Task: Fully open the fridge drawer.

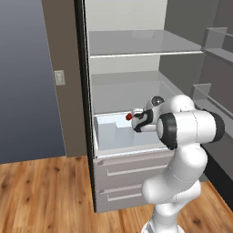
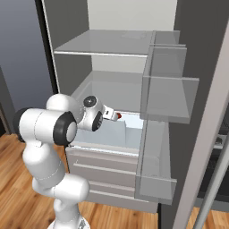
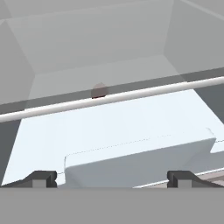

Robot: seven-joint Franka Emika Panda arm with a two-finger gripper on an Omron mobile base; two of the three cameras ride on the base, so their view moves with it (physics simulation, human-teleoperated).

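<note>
The fridge drawer [image 1: 111,134] is a pale blue-white translucent bin low in the open fridge, under the lower glass shelf; it also shows in the right base view [image 2: 129,133]. My gripper [image 1: 135,122] reaches over its front wall from the right. In the hand view the gripper [image 3: 113,178] is open, its fingertips [image 3: 43,178] wide apart on either side of the raised part of the drawer's front wall [image 3: 140,159]. Nothing is clamped between them. A small red object [image 3: 99,90] shows beyond the shelf's front rail.
Two grey flat-fronted drawers with bar handles [image 1: 132,170] sit below the bin. Glass shelves [image 1: 141,45] span the fridge above. The open door with its clear bins [image 2: 167,89] stands close on the right. A wood floor [image 1: 41,195] lies to the left.
</note>
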